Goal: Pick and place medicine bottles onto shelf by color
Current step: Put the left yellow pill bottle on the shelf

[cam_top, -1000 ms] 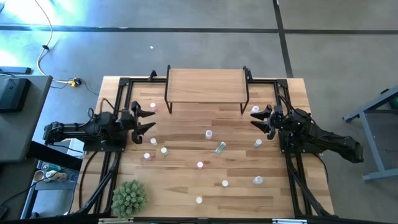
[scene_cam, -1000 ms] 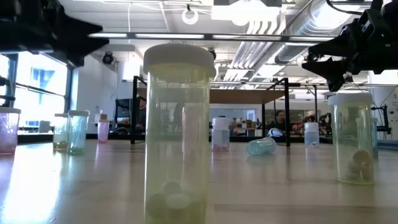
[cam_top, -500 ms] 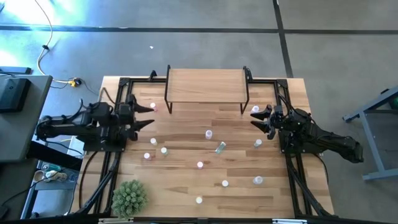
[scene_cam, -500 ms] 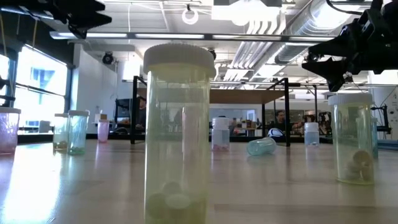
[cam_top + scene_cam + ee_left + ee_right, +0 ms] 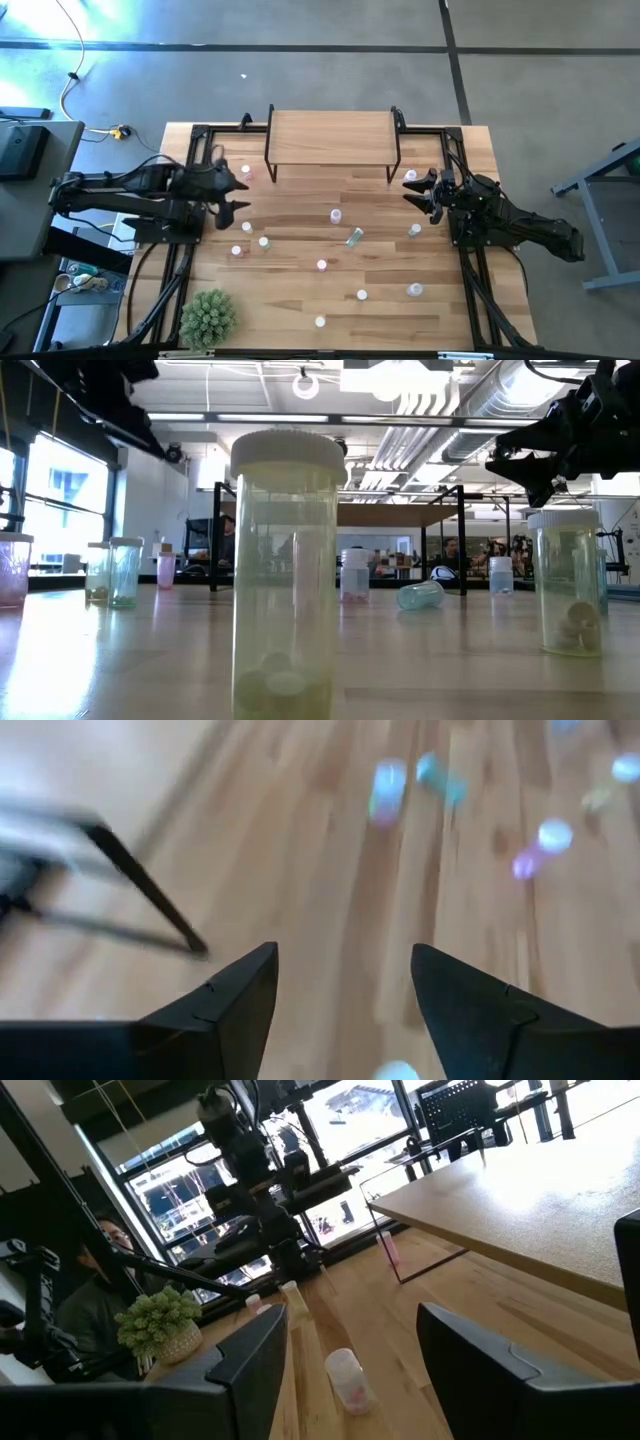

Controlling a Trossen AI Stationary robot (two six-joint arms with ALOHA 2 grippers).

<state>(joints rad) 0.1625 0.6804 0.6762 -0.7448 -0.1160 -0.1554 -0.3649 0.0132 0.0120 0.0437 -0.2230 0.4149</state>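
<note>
Several small medicine bottles stand scattered on the wood table, among them one (image 5: 336, 215) at the middle. A greenish one (image 5: 354, 237) lies on its side. The shelf (image 5: 333, 135), a light board on black legs, stands at the far edge. My left gripper (image 5: 238, 195) hangs open above the table's left side, slanting down, with bare wood between its fingers (image 5: 345, 990). My right gripper (image 5: 410, 190) is open and level at the right side, with a bottle (image 5: 348, 1378) on the table ahead of it. A yellowish bottle (image 5: 288, 570) fills the low view.
A spiky green potted plant (image 5: 208, 317) sits at the near left corner. Black frame rails run along the table's left side (image 5: 185, 240) and right side (image 5: 470, 250). A shelf leg (image 5: 150, 890) shows ahead of my left gripper. A person (image 5: 100, 1250) sits beyond the table.
My left gripper has tipped from level to slanting down at the table, while the arm behind it has folded upward. The bottles, the shelf and my right arm have stayed where they were.
</note>
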